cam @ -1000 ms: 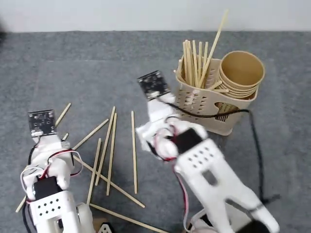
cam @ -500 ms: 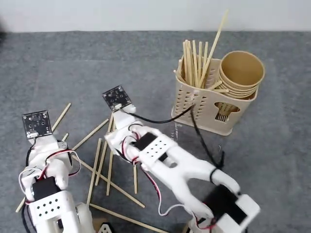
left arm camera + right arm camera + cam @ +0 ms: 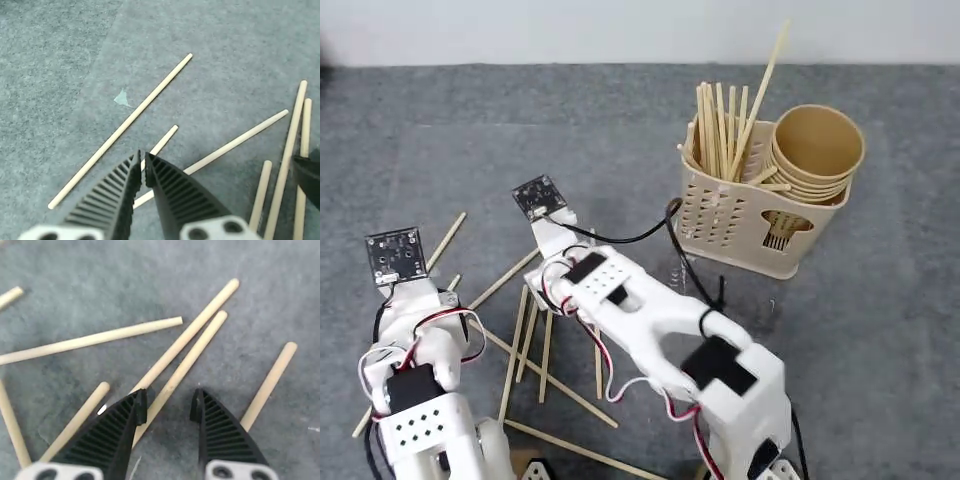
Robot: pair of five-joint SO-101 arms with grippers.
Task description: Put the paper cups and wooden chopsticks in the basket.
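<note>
High view: your basket stood at the far right of the tabletop. Nested cups filled one compartment and a bundle of chopsticks stood upright in the one beside it, so that share looked done. Loose sticks lay flat and crossed between the two arms, well apart from the basket. They were what remained.

Right wrist view: your right claw hung low over the tabletop with its jaws apart. They straddled one stick of a close pair, and that spread suited a pinch on it. Nothing was gripped yet. The twin just beside it could get caught as well.

Left wrist view: your left claw had its jaws drawn almost together, with only a slit between them. A short stick ran beneath the tips. Nothing showed pinched, and I judged that claw parked rather than working.

Hard to make out:
- From above, the right arm covered several loose sticks and its own jaws.
- Stick ends ran off the edges of both wrist views.
- The cups sat too tightly nested to count.
- A dark shape at the left wrist view's edge could not be identified.
</note>
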